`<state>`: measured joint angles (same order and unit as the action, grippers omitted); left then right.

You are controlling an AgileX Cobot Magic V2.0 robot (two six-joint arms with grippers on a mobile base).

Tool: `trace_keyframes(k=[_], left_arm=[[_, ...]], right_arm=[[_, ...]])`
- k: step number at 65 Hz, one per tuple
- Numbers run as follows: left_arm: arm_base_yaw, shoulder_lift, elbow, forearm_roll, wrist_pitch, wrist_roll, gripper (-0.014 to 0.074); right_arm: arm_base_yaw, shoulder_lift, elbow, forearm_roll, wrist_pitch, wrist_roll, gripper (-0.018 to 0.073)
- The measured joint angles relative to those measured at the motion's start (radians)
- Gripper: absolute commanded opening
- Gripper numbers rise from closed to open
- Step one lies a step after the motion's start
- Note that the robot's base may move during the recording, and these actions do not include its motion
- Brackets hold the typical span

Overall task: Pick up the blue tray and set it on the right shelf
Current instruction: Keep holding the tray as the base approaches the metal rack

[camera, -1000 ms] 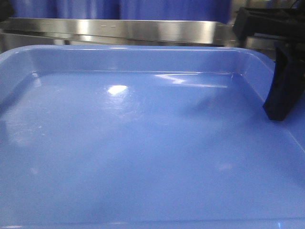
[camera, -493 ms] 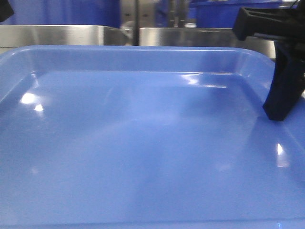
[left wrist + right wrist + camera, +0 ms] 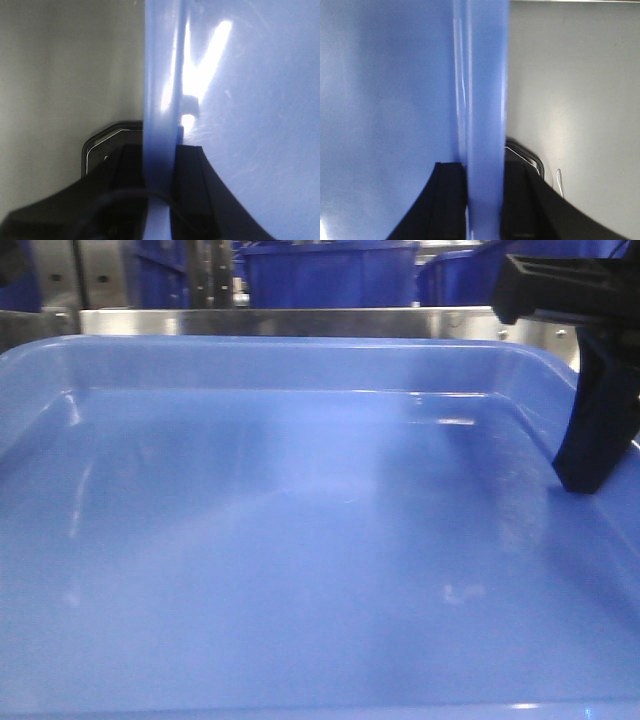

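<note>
Tray point(image 3: 300, 540) fills the front view, held level in the air, with the shelf point(image 3: 300, 322) rail beyond its far rim and dark bins point(image 3: 330, 270) behind. Left gripper point(image 3: 160, 185) and right gripper point(image 3: 482, 200) each pinch an opposite rim, likely so the wide tray keeps flat. No readable writing shows.

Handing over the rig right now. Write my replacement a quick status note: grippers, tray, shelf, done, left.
Left gripper: shut on the blue tray at its left rim, a finger each side.
Right gripper: shut on its right rim.
Tray: held between both arms, facing the right shelf, seen just past its far rim, dark-blue bins behind.
Done: grab. Left: set tray on shelf, release.
</note>
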<state>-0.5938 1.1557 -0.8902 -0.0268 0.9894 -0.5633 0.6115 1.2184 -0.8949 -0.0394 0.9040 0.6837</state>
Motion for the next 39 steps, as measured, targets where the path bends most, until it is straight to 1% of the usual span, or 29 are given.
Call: trace_keyframes(k=[39], left_arm=[[0.000, 0.000, 0.000, 0.000, 0.003, 0.000, -0.0048]], right_arm=[[0.000, 0.000, 0.000, 0.000, 0.000, 0.000, 0.0161]])
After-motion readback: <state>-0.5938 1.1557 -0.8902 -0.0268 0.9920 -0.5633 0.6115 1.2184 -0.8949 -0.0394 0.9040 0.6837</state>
